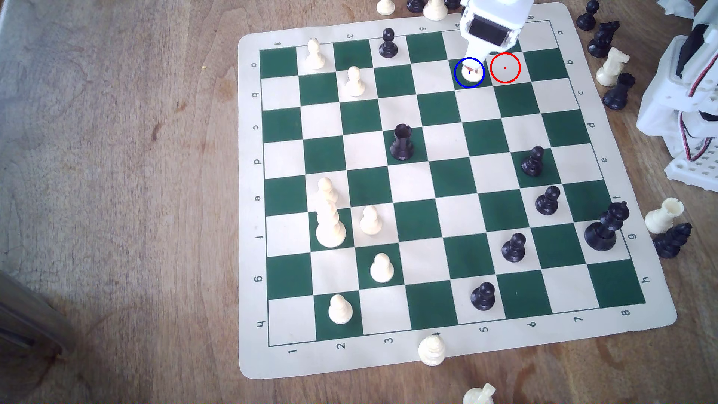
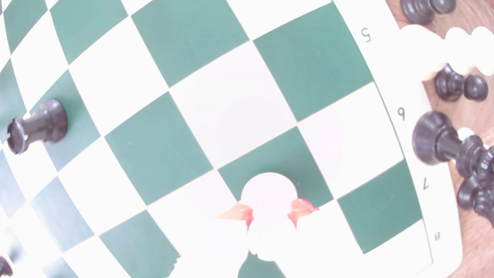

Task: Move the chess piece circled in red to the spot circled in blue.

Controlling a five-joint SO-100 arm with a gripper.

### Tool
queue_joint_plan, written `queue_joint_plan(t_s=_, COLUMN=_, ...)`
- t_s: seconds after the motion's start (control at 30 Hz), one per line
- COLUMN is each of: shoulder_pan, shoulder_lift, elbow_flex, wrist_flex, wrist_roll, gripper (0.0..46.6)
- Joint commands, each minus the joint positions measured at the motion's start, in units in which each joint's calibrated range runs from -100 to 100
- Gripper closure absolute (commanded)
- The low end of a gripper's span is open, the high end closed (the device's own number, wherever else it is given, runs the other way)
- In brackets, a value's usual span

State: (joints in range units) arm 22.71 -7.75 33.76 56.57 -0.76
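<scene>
The cream-white rook (image 1: pixel 471 73) stands inside the blue ring on the dark green spot (image 1: pixel 453 64), near the board's far edge in the exterior view. My white gripper (image 1: pixel 471 69) comes down on it from above and is shut on the rook. In the wrist view the rook's round base (image 2: pixel 268 192) rests on the green square (image 2: pixel 267 157), with red-tipped pads (image 2: pixel 247 213) pressing on both sides of it. The red-ringed cream square (image 1: pixel 505 68), just to the exterior view's right, holds no piece.
A black pawn (image 1: pixel 388 42) and a black rook (image 1: pixel 402 141) stand to the exterior view's left of the spot. Captured pieces (image 1: pixel 612 66) line the board's right and far edges. The arm's white base (image 1: pixel 684 97) sits at the right.
</scene>
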Motion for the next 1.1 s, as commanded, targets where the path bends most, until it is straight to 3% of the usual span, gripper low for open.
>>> queue_joint_plan(t_s=0.0, shoulder_pan=0.9, shoulder_lift=-0.1, elbow_flex=-0.7, wrist_flex=-1.4, wrist_roll=0.1, gripper=46.2)
queue_joint_plan(t_s=0.3, shoulder_pan=1.1, shoulder_lift=1.3, elbow_flex=-0.1, wrist_flex=-3.2, wrist_roll=0.0, gripper=45.5)
queue_joint_plan(t_s=0.37, shoulder_pan=1.3, shoulder_lift=1.2, elbow_flex=0.2, wrist_flex=-3.7, wrist_roll=-0.2, gripper=40.3)
queue_joint_plan(t_s=0.43, shoulder_pan=1.3, shoulder_lift=0.8, elbow_flex=0.6, wrist_flex=-4.0, wrist_roll=-0.3, gripper=30.5)
queue_joint_plan(t_s=0.57, shoulder_pan=2.0, shoulder_lift=-0.7, elbow_flex=2.1, wrist_flex=-6.0, wrist_roll=-0.9, gripper=24.2)
queue_joint_plan(t_s=0.8, shoulder_pan=4.2, shoulder_lift=-7.7, elbow_flex=2.6, wrist_flex=-4.9, wrist_roll=-0.8, gripper=22.9)
queue_joint_plan(t_s=0.93, shoulder_pan=4.2, shoulder_lift=-20.1, elbow_flex=7.9, wrist_flex=-3.6, wrist_roll=-0.4, gripper=23.3)
queue_joint_plan(t_s=1.0, shoulder_pan=3.1, shoulder_lift=-25.8, elbow_flex=10.9, wrist_flex=-3.9, wrist_roll=-0.8, gripper=26.3)
queue_joint_plan(t_s=1.03, shoulder_pan=1.4, shoulder_lift=-32.7, elbow_flex=15.6, wrist_flex=-5.6, wrist_roll=-2.5, gripper=31.1)
queue_joint_plan(t_s=1.07, shoulder_pan=0.9, shoulder_lift=-36.0, elbow_flex=17.9, wrist_flex=-7.1, wrist_roll=-3.0, gripper=31.6)
